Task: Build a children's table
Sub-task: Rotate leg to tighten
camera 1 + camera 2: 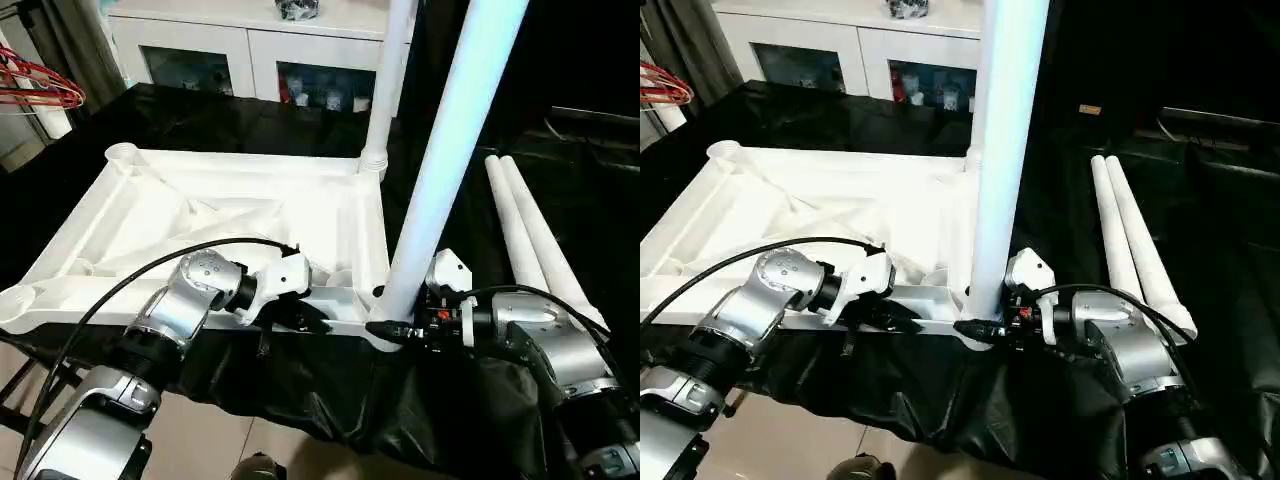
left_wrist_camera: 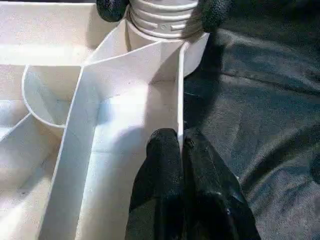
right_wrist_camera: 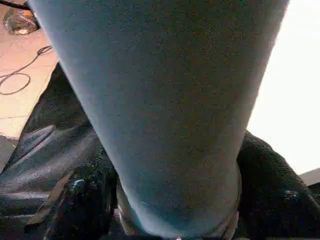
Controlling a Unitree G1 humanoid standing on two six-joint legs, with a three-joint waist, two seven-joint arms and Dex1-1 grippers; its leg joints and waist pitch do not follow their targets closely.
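Your table top (image 1: 200, 215) lies ribbed side up on the black-draped desk (image 1: 560, 180), in front of the white cabinet (image 1: 250, 45). Your left gripper (image 2: 181, 145) pinches the top's near rim wall, jaws narrow with the wall between them. Your right gripper (image 1: 400, 325) clamps the base of a leg (image 1: 450, 150) standing upright in the near right corner socket. A second leg (image 1: 385, 80) stands in the far right socket, and two spare legs (image 1: 535, 235) lie side by side on the desk to your right
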